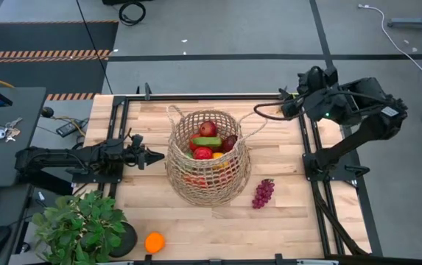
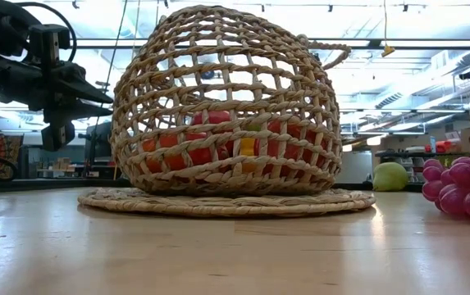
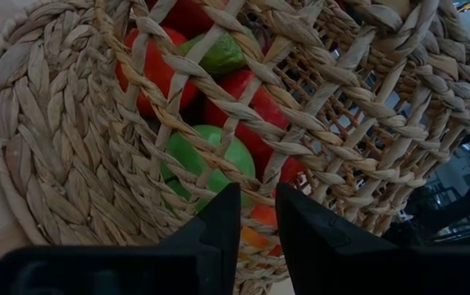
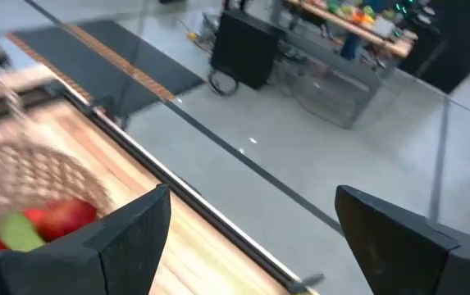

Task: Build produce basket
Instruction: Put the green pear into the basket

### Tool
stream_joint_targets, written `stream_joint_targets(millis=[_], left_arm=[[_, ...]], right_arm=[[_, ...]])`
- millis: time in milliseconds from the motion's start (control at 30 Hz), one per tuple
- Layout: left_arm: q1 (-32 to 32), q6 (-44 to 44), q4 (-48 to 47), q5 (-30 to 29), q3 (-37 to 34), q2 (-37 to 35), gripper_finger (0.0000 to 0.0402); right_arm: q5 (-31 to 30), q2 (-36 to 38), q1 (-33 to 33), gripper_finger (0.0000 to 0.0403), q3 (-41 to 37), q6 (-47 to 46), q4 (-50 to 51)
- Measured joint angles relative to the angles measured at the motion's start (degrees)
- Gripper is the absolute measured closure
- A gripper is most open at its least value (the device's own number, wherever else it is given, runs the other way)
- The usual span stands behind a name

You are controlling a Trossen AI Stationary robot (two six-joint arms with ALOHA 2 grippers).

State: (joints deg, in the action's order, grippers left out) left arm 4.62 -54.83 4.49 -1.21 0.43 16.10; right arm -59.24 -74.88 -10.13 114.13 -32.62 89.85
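My left gripper [image 1: 154, 156] sits at about 9 o'clock of the basket [image 1: 209, 158], just beside its woven wall, arm stretched flat across the table. In the left wrist view its 2 fingers stand nearly together, a narrow slit between them, nothing held; the tips point at the weave with a green fruit [image 3: 210, 157] and red pieces behind it. My right gripper [image 4: 251, 225] is moving high at roughly 2 o'clock of the basket, near the table's far right corner, fingers spread wide and empty, looking past the table edge to the floor. The basket stands upright near mid-table on a flat woven mat [image 2: 226, 201]. Through the rim I count red apples [image 1: 208, 129], a green piece lying across the pile, something dark red at the right, and yellow lower down; I cannot separate every item. Outside still: purple grapes [image 1: 263, 193] on the table at about 4 o'clock of the basket, well clear of it, and an orange [image 1: 154, 242] near the front edge at about 7 o'clock, beside the potted plant [image 1: 78, 224]. The low view also shows a green fruit [image 2: 390, 176] past the basket; I cannot tell where on the table it sits. My read: most of the load is in, 2 or 3 pieces remain. Grapes look nearest for the right arm, orange for the left.
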Motion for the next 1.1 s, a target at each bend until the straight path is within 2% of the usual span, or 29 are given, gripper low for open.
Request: stream_joint_targets(millis=[200,400,567,867,1100], left_arm=[[0.0,0.0,-0.02,0.02,-0.01,0.0,0.0311],[0.0,-0.01,-0.03,0.02,0.0,0.02,0.0312],[0.0,-0.01,-0.02,0.02,0.0,0.0,0.031],[0.0,0.0,-0.02,0.02,0.0,0.01,0.0316],[0.0,0.0,-0.02,0.02,-0.02,0.0,0.0311]], right_arm=[[4.24,10.68,4.62,0.0055,-17.38,-1.97,-7.24],[15.28,20.62,10.95,0.0055,-36.75,-2.08,-21.45],[25.59,23.62,17.93,0.0055,-49.18,-1.64,-29.51],[39.35,21.14,35.39,0.0055,-59.74,3.15,-38.85],[41.77,17.68,47.3,0.0055,-60.98,2.57,-47.11]])
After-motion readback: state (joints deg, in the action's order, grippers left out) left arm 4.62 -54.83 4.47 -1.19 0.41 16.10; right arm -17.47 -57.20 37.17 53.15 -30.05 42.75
